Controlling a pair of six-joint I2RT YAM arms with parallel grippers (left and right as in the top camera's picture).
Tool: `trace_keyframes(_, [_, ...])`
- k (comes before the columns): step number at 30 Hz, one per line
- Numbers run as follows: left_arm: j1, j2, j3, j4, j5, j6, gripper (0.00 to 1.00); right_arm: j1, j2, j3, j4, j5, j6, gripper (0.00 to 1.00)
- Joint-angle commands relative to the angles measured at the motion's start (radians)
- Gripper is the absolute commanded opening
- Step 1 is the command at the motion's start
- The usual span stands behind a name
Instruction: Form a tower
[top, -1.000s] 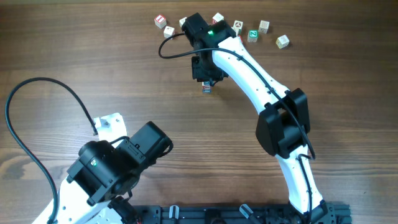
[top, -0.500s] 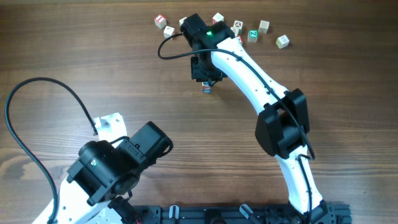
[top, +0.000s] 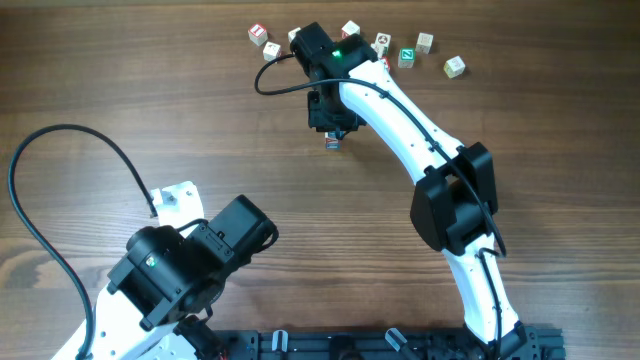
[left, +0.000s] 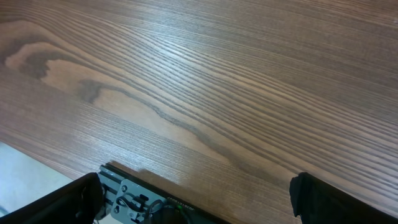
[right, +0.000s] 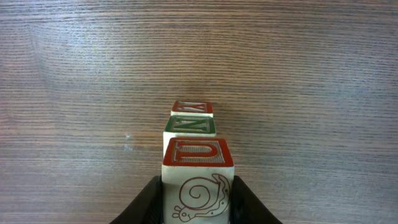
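In the right wrist view my right gripper (right: 198, 194) is shut on a whitish cube (right: 198, 180) with a red U face and a snail drawing. Lined up straight beyond it are a cube with a green N face (right: 189, 126) and one with a red face (right: 192, 107). Together they read as one stack, the tower (top: 331, 143), which shows overhead as a small block just under the right gripper (top: 331, 125). My left gripper (left: 199, 205) is open over bare wood near the table's front edge, with nothing between its fingers.
Several loose letter cubes lie along the far edge, from a red-printed one (top: 258, 34) on the left to a green-printed one (top: 406, 57) and a plain one (top: 455, 67) on the right. A black cable (top: 275, 80) loops beside the right wrist.
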Motion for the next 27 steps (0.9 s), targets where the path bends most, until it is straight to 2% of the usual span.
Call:
trace_keyframes(1, [0.001,-0.005,0.0,-0.001,-0.007,-0.02,1.0,0.007,0.003,0.008,-0.002,0.019,0.011,0.15])
trace_keyframes(19, [0.001,-0.005,0.0,-0.001,-0.007,-0.02,1.0,0.01,0.003,0.008,0.006,-0.002,-0.067,0.12])
trace_keyframes(27, [0.001,-0.005,0.0,-0.001,-0.007,-0.02,1.0,0.01,0.003,0.008,0.01,-0.015,-0.032,0.13])
